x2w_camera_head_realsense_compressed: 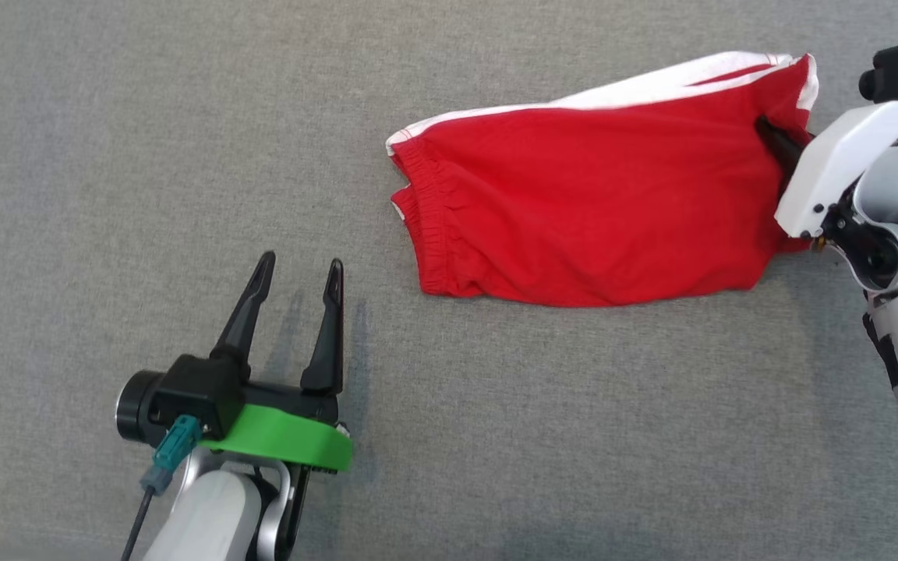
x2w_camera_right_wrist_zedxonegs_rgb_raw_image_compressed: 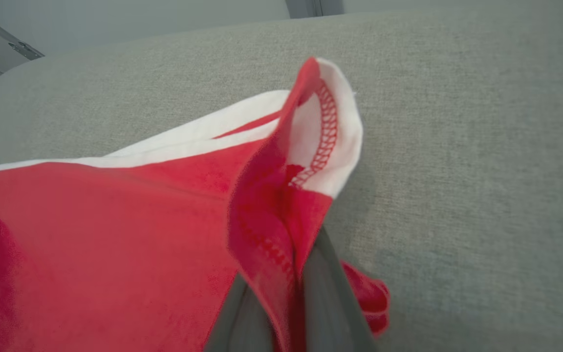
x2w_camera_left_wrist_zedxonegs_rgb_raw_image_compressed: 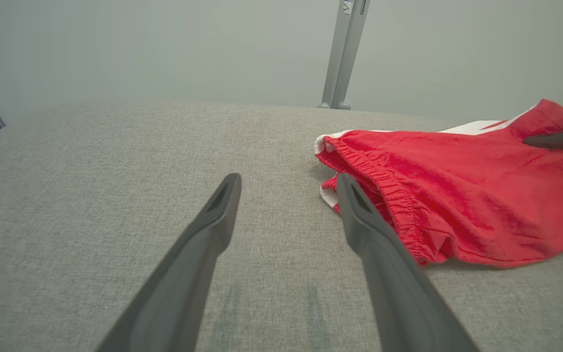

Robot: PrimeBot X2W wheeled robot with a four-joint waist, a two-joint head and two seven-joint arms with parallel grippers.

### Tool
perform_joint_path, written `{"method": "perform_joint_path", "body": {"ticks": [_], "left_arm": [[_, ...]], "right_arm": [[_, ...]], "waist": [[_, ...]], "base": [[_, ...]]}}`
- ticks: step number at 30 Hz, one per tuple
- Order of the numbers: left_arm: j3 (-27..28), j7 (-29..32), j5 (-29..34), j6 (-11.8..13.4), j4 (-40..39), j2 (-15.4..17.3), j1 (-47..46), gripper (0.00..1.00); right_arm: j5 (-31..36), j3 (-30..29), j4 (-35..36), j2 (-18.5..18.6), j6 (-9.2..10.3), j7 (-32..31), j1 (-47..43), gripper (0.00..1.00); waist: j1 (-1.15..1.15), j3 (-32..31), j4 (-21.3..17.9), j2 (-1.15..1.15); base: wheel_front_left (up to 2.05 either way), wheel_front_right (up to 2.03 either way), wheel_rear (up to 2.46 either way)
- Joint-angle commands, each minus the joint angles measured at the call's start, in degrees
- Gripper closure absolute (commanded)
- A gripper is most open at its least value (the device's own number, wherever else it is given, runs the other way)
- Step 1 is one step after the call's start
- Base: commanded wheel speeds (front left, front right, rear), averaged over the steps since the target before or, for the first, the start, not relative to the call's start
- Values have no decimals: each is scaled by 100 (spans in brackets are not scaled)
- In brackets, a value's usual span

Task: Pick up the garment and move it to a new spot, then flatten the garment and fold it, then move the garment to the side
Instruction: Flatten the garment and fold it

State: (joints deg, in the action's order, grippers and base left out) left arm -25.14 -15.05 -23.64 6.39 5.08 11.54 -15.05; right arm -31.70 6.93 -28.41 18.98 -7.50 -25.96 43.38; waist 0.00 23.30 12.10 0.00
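Head view showed the red garment [x2w_camera_head_realsense_compressed: 589, 210] lying on the grey counter [x2w_camera_head_realsense_compressed: 184, 117], off to the robot's right side and a bit crumpled. It had a white stripe [x2w_camera_head_realsense_compressed: 652, 87] along its far edge. The stretchy waistband [x2w_camera_head_realsense_compressed: 426, 226] pointed toward the middle of the counter. The right pincer [x2w_camera_head_realsense_compressed: 768, 128] was clenched on the garment at the end away from the waistband. In the right wrist view the leg edge [x2w_camera_right_wrist_zedxonegs_rgb_raw_image_compressed: 330, 127], white with red stitches, stuck up from between the two dark fingers, so the pinch looked like it had real cloth in it. The left pincer [x2w_camera_head_realsense_compressed: 301, 262] was spread wide with nothing in it, near the waistband but not touching it. The step in hand looked like the folding, bringing the leg end over toward the waistband. To do it well, the right arm should bring the leg end over slowly toward the waistband, so the thin pinch of cloth does not slip out. The waistband end should stay lying on the counter while the leg end is folded over to it. The left pincer can stay clear, as the garment need not hang between both. Then the leg end should be set down gently on the waistband half of the garment.
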Motion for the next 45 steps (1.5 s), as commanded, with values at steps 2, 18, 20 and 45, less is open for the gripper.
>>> {"method": "perform_joint_path", "body": {"ticks": [2,18,20,45], "left_arm": [[106,-14,78,-54,28,-21,263,0],[407,-14,275,-311,-164,-158,948,0],[437,-14,292,-320,-169,-179,994,0],[579,-14,613,-746,194,-607,634,0]], "right_arm": [[-109,-202,-78,-1,4,5,-233,100],[38,-1325,457,142,2,-228,-916,100],[76,-1219,748,-44,2,-330,-900,100],[327,644,-528,-1599,2,156,245,100]], "waist": [[0,-518,-426,0],[0,-796,-631,0],[0,-775,-658,0],[0,-647,-551,0]], "base": [[0,0,0],[0,0,0],[0,0,0],[0,0,0]]}}
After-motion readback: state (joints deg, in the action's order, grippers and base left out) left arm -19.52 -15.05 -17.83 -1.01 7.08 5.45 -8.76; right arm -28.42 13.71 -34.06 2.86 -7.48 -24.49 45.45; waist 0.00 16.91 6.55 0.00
